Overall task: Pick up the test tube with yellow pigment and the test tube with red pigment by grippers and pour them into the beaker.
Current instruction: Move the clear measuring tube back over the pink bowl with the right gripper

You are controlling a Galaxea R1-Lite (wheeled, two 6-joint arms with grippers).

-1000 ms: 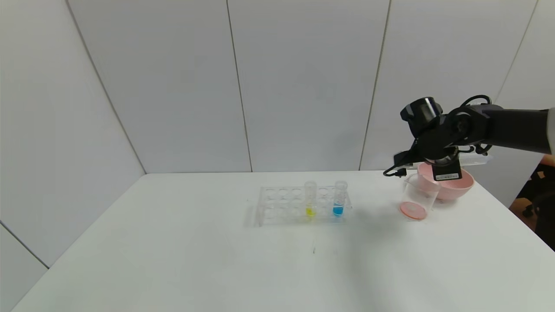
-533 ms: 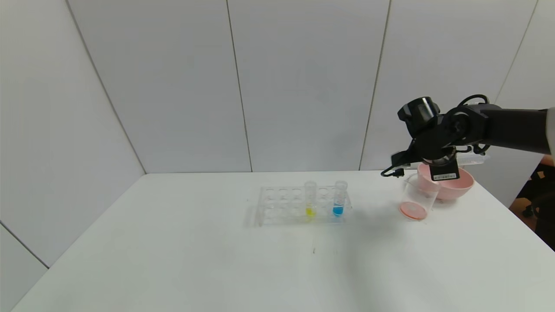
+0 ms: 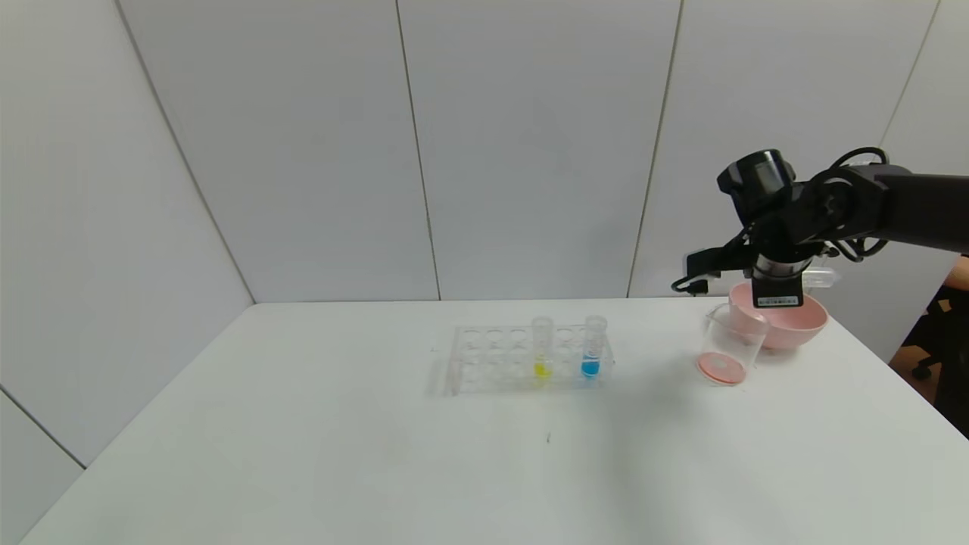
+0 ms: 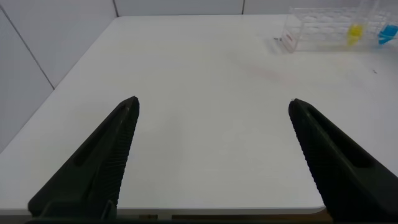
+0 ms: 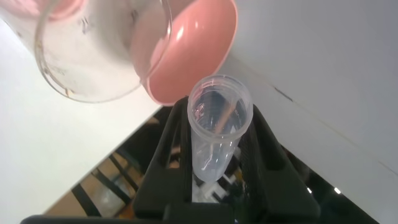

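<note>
Right gripper [image 5: 214,158] clamped on emptied red-pigment tube [image 5: 217,127], just above beaker [image 3: 728,344]; left gripper [image 4: 214,155] spread apart, idle.

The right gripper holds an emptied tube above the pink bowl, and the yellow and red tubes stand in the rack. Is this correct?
Not quite. In the head view the rack holds the yellow tube and a blue tube, not a red one. The right gripper does hold an emptied tube above the pink bowl.
</note>
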